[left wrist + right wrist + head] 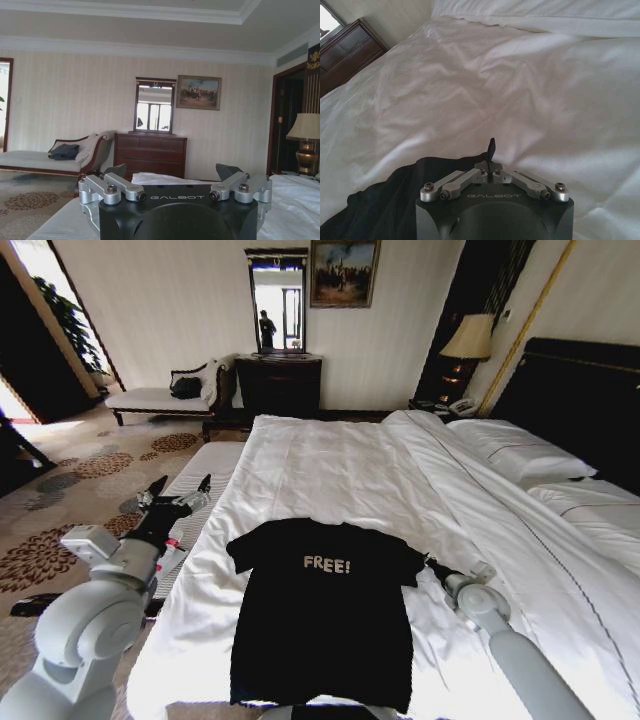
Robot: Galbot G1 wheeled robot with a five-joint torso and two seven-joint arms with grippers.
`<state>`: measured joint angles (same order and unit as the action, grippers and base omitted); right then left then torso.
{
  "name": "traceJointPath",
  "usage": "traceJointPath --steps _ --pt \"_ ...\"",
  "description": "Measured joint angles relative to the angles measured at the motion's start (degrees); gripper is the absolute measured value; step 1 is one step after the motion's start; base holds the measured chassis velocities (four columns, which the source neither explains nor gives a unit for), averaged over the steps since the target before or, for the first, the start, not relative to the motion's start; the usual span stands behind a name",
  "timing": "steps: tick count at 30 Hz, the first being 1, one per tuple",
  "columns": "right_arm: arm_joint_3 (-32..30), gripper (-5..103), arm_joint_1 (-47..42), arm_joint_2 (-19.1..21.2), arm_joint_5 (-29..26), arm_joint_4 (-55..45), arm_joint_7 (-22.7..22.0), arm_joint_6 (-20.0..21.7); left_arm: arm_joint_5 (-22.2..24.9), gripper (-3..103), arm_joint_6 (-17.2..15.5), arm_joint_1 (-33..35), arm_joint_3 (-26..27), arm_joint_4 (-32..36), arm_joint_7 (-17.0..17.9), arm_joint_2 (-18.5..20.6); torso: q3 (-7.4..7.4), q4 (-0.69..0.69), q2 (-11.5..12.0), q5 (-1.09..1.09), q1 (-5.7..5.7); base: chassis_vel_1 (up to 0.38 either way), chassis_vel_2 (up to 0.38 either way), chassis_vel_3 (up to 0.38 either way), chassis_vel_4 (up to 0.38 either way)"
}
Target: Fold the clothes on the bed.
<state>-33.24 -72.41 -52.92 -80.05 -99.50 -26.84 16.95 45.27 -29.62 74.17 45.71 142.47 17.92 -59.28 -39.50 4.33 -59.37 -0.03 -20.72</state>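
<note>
1. Head view, item one: your black T-shirt (320, 615) lies flat, lettering up, on the near part of the bed (330, 465).
2. Right end effector (432, 565): at the shirt's right sleeve; in the right wrist view its fingers are pressed together with dark cloth at them, apparently pinching the sleeve edge.
3. Left end effector (177, 492): fingers spread apart, raised beside the bed, well clear of the shirt.
4. Risk: a thin one-sided pinch may slip, or drag the shirt askew and bunch the duvet, because your left side holds nothing.
</note>
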Motion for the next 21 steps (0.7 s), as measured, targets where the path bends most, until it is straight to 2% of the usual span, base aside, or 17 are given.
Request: traceJointPath --steps 14,19,21 --pt "1.76 0 -0.39 0.15 -0.12 -7.17 1.06 -3.07 0.34 100 0.04 0.89 0.64 0.74 0.20 -0.65 0.00 0.00 0.00 -0.01 0.00 0.000 0.000 0.000 0.000" --pt "4.58 0 0.12 -0.46 0.85 -8.75 3.09 -4.95 0.25 100 0.04 1.18 0.72 0.55 0.23 -0.67 0.00 -0.01 0.00 -0.01 0.00 0.000 0.000 0.000 0.000" --pt "6.67 0 0.42 -0.46 2.57 -8.12 5.54 -6.41 0.25 100 0.04 1.23 0.81 0.53 0.25 -0.66 0.00 0.00 0.00 -0.02 0.00 0.000 0.000 0.000 0.000"
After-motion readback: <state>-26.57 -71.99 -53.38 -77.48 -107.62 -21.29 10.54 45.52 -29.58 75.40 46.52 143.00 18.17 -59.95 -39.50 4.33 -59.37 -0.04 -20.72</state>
